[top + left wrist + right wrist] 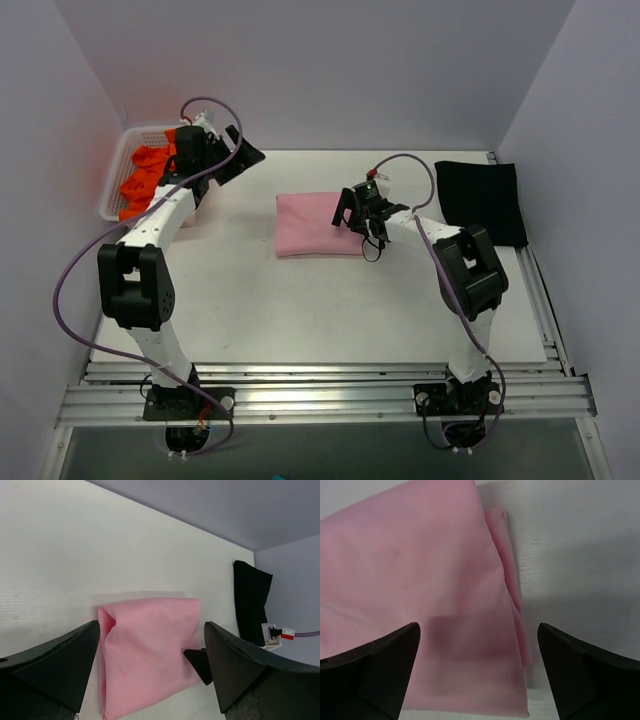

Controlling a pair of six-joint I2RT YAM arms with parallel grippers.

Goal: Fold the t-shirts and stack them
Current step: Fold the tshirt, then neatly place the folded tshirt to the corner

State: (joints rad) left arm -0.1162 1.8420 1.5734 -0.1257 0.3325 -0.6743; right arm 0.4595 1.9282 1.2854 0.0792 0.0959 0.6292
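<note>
Pale lavender walls close three sides of a white table. The arm bases are fixed on aluminium rails at the near edge.

The light pink t-shirt lies folded into a neat rectangle near the middle of the table. In the right wrist view its right edge shows several layers, one over the other. The black t-shirt lies folded flat at the far right corner, well apart from the pink one. The orange t-shirts sit crumpled in a white lattice basket at the far left, against the wall.

The right gripper is above the right edge of the light pink t-shirt. Its fingers are spread wide and there is nothing between them, only pink cloth below. Whether they touch the cloth I cannot tell.

The left gripper is at the far left, just beside the basket, and it points toward the middle of the table. Its fingers are also spread apart and hold nothing. From its camera one sees the light pink t-shirt across the table, a dark tip of the right gripper at its edge, and the black t-shirt behind.

A purple cable loops beside the left arm.
</note>
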